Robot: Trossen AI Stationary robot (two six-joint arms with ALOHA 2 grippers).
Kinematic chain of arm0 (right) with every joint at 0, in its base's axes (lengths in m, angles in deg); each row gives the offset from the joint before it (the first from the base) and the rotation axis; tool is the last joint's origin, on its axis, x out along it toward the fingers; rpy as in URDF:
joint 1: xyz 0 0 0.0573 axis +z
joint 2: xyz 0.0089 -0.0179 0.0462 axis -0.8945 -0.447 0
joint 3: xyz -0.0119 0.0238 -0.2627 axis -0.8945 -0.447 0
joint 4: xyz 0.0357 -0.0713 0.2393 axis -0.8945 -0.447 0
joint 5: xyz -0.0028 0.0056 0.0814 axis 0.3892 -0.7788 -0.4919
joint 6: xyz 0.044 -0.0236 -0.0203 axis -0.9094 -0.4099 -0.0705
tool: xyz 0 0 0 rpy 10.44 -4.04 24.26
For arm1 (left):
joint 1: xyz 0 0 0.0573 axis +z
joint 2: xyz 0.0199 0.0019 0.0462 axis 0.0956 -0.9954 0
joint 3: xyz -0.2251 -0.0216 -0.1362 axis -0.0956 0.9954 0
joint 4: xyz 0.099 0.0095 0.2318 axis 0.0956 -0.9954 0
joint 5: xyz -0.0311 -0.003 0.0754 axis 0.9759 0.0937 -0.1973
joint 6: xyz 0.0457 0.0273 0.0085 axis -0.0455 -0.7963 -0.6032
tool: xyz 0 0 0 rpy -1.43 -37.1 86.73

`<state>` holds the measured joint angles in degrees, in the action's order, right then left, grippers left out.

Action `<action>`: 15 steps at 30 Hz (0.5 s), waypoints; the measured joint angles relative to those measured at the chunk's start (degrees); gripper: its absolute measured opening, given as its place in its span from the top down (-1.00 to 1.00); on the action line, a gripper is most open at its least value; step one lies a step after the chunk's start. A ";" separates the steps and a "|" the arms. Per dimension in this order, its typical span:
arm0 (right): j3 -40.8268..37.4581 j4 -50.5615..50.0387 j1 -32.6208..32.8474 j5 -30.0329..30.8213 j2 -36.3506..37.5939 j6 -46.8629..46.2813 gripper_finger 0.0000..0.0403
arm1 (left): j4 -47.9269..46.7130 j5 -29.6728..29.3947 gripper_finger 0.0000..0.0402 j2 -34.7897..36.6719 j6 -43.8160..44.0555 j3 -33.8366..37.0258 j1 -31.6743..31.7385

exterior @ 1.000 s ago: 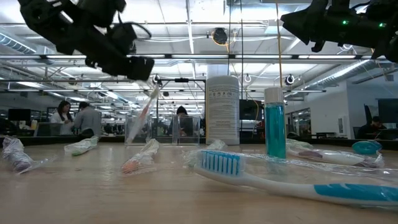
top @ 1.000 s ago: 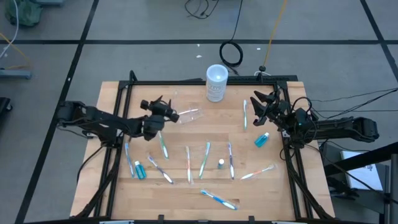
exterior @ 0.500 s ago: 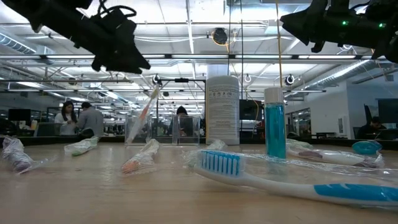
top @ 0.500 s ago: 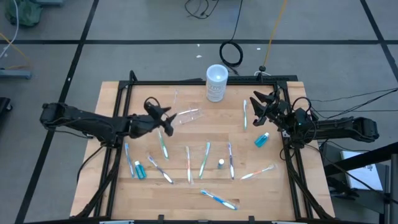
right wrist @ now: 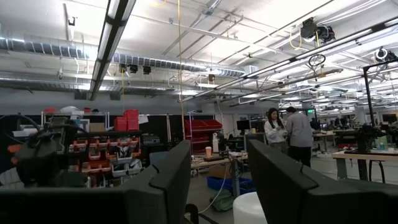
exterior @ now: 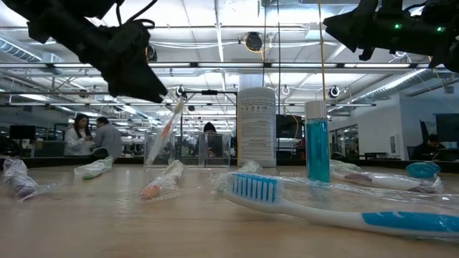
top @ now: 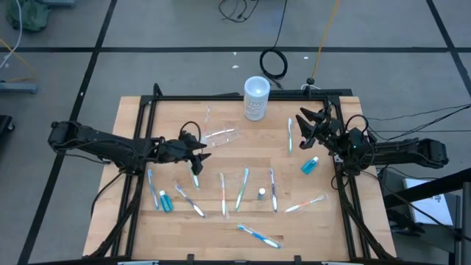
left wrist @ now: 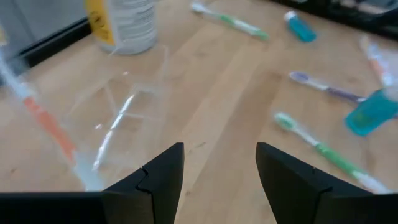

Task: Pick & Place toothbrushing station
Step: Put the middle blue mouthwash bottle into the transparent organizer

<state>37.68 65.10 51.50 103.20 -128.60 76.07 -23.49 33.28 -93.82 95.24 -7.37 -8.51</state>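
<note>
- From above, we see the left gripper [top: 197, 149] low over the wooden surface [top: 132, 118], just beside the clear holder [top: 222, 136], which stands upright near the white canister [top: 255, 98].
- The left wrist view adds what the overhead cannot: the jaws stand spread with nothing between them, the clear holder [left wrist: 124, 106] just ahead, a wrapped orange-marked toothbrush [left wrist: 46, 124] leaning in it.
- That same view takes in a green toothbrush [left wrist: 323, 152], a purple one [left wrist: 326, 90] and a teal tube [left wrist: 371, 112] lying apart on the wood.
- The right gripper [top: 309, 125] hangs at the surface's right edge, near a teal tube [top: 310, 165]; from above its jaws appear parted and hold nothing.
- Its wrist camera looks level into the room, where two people [right wrist: 287, 134] stand at a bench; no toothbrush shows there.
- Overhead, we count toothbrushes scattered across the middle, one blue-and-white [top: 257, 235] nearest the front edge.
- From surface height that blue toothbrush [exterior: 337, 208] fills the foreground, and a teal bottle [exterior: 317, 149] stands upright beside the canister [exterior: 256, 126].
</note>
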 joint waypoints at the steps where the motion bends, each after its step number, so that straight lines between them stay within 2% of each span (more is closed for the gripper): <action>1: 0.00 -0.01 0.00 0.00 -0.01 -0.01 0.25 | 1.51 1.22 -0.03 0.00 -0.42 0.00 0.00; 5: 0.00 0.00 0.00 0.00 0.00 0.02 0.25 | 7.05 5.86 -0.03 0.02 -3.69 0.00 -0.19; 10: 0.00 -1.10 -0.02 -1.40 0.00 0.07 0.25 | 8.46 6.30 -0.03 0.00 -6.46 0.00 -0.87; 12: 0.00 -1.99 -0.11 -6.22 -0.06 -0.15 0.25 | 8.46 6.30 -0.03 0.00 -6.99 0.00 -0.87; 15: 0.42 -2.70 -0.09 -16.81 -0.86 -1.21 0.25 | 8.46 6.27 -0.03 0.00 -7.71 0.00 -0.86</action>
<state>38.10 62.40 51.41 86.38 -129.47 74.87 -15.03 39.54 -93.82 87.53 -7.37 -9.37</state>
